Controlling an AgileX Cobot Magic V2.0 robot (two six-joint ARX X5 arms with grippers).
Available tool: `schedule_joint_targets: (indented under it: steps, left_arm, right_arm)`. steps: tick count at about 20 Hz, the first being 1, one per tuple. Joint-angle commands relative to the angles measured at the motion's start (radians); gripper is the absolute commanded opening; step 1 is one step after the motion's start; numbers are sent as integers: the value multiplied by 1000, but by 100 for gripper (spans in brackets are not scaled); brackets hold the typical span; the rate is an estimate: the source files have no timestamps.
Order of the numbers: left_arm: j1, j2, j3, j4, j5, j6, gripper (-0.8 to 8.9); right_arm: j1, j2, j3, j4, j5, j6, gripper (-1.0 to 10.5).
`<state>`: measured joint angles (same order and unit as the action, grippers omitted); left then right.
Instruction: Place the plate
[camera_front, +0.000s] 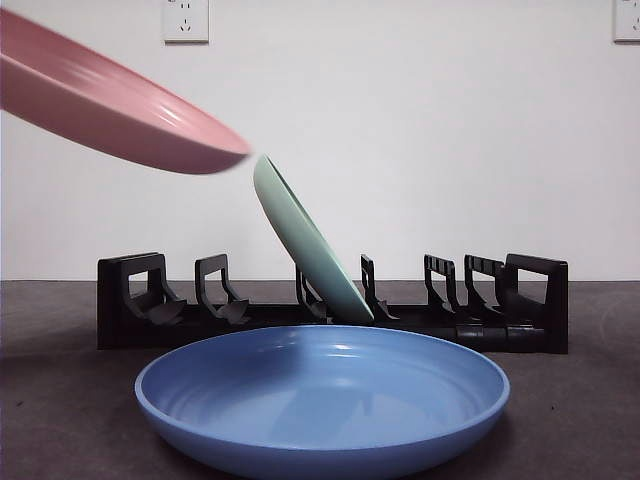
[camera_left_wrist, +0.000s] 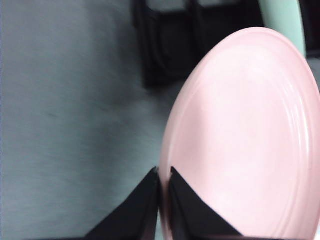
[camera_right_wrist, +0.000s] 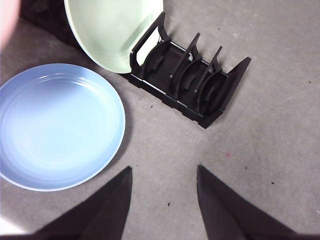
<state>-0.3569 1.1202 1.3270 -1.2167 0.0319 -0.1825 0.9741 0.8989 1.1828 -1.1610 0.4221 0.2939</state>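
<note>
The left hand (camera_left_wrist: 164, 187) pinches the round pink plate (camera_left_wrist: 245, 135) by its rim (airborne, tilted); ahead, it might clip the leaning pale-green plate (camera_front: 308, 245) and miss the black slotted rack (camera_front: 140, 300).

The left claw (camera_left_wrist: 164, 176) has its two black jaws pinched tight on the edge of the pink plate (camera_left_wrist: 250, 140) and holds it up in the air, tilted. The right claw (camera_right_wrist: 164, 172) hangs above the bench (camera_right_wrist: 260, 150), jaws wide apart, holding nothing.
</note>
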Motion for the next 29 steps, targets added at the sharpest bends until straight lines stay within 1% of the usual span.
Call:
schedule_joint_targets:
  steps: [1, 4, 9, 13, 16, 22, 26, 28, 29]
  left_arm:
    - [-26, -28, -126, 88, 26, -85, 16]
    - [-66, -43, -250, 179, 32, -145, 16]
    - [-150, -27, -389, 348, 32, -249, 16]
    - [-215, 18, -432, 468, 32, -325, 16]
    - [-270, 96, -434, 546, 32, -375, 16]
    - [-336, 263, -434, 641, 32, -404, 16]
    - [-364, 322, -434, 682, 32, -414, 16]
    - [-368, 326, -434, 681, 32, -414, 40]
    - [-368, 326, -434, 679, 32, -414, 75]
  right_arm:
    - [10, 6, 13, 8, 5, 22, 207]
    - [10, 6, 13, 8, 5, 35, 207]
    - [10, 6, 14, 8, 4, 40, 207]
    - [10, 6, 13, 8, 5, 40, 207]
    - [10, 6, 13, 8, 5, 40, 207]
    - [10, 6, 13, 8, 5, 40, 207]
    - [10, 6, 13, 7, 4, 40, 207]
    - [10, 6, 13, 7, 4, 40, 207]
    - [10, 6, 13, 7, 4, 40, 207]
